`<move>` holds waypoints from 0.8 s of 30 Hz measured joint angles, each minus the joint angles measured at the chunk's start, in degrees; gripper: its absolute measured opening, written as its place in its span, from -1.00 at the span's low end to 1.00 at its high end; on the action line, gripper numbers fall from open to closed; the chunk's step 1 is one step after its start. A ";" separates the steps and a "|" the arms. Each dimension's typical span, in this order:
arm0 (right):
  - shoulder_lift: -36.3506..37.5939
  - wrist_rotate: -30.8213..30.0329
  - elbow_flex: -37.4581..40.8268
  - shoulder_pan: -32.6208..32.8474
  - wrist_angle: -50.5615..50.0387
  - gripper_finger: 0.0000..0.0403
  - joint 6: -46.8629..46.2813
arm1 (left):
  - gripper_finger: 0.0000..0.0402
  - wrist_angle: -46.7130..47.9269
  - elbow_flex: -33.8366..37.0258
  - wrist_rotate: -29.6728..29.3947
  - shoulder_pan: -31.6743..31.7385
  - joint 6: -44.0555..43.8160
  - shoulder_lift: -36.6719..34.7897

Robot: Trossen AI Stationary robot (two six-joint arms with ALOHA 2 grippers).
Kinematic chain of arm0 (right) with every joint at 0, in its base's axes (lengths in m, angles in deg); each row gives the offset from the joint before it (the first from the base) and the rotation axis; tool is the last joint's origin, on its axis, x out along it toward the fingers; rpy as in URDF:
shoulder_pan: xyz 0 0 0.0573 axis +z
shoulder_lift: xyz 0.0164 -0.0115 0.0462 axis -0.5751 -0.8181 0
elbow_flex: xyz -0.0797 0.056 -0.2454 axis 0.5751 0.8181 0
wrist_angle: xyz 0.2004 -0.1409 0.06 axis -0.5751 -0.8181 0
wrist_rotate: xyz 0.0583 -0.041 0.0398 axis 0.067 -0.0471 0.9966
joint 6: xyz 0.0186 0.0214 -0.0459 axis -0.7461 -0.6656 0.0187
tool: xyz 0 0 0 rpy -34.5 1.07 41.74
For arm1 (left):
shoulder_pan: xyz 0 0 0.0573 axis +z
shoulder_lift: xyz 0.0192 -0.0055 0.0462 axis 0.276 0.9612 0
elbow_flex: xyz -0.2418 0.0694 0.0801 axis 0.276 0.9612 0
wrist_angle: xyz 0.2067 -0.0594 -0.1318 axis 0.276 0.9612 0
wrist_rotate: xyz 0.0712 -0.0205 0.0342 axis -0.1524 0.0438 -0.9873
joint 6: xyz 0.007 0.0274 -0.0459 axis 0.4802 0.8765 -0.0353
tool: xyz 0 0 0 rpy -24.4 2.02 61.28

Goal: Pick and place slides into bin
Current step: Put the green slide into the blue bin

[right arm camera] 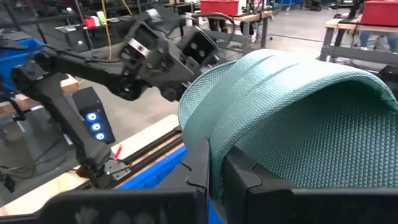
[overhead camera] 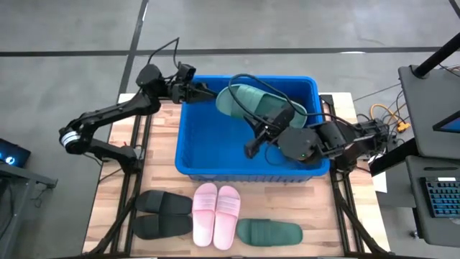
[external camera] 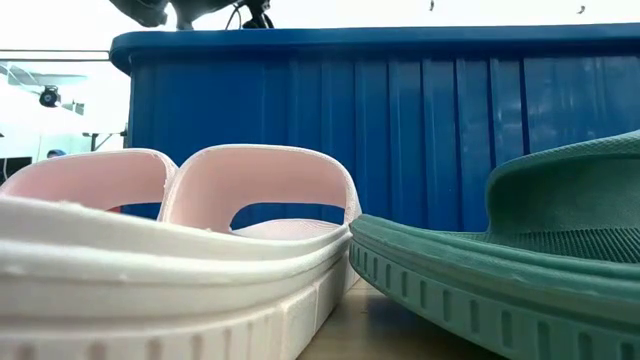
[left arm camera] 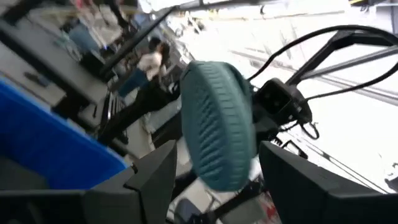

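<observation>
A dark green slide (overhead camera: 253, 103) hangs over the far part of the blue bin (overhead camera: 215, 147). My right gripper (overhead camera: 282, 119) comes from the table's right and is shut on it. My left gripper (overhead camera: 207, 91) stands at the bin's far left corner. It is open, and its fingers stand on either side of the slide's left end (left arm camera: 217, 124) with narrow gaps. In the left wrist view the slide's ribbed sole faces the camera. My left arm (right arm camera: 143, 56) shows behind the slide in the right wrist view. My right gripper pinches the green slide's wide strap at its edge (right arm camera: 217, 140) between its two fingers (right arm camera: 199, 165). It comes roughly level from the table's right side. The slide is lifted clear above the bin floor and reaches from the fingers toward my left gripper.
Near the table's front edge lie a black pair (overhead camera: 162, 214), a light pink pair (overhead camera: 215, 214) and one more dark green slide (overhead camera: 269, 232). In the low view the pink pair (external camera: 200, 250) and that green slide (external camera: 520, 260) lie before the bin's near wall (external camera: 400, 120).
</observation>
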 joint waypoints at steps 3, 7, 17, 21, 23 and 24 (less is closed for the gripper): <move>0.00 0.11 0.00 -1.12 -0.09 -0.94 0.00 | 0.07 -0.38 -0.02 -1.59 -0.01 0.03 -0.33; 0.02 2.71 0.00 -2.73 -0.06 -0.94 0.00 | 0.07 -0.35 -0.02 -1.65 -0.52 0.11 -0.34; 0.04 6.02 0.72 -4.76 0.01 -0.94 -0.22 | 0.07 0.00 -0.02 -2.81 -1.38 -1.18 2.38; 0.04 6.99 0.80 -4.87 0.63 -0.94 -0.45 | 0.07 -0.28 -0.02 -2.46 -1.43 -3.03 3.81; 0.04 7.01 0.81 -4.87 0.62 -0.94 -0.46 | 0.04 -0.35 -0.02 -2.44 -1.43 -2.91 4.31; 0.04 7.05 0.81 -4.87 0.61 -0.94 -0.46 | 0.02 -0.37 -0.02 -2.44 -1.43 -2.95 4.51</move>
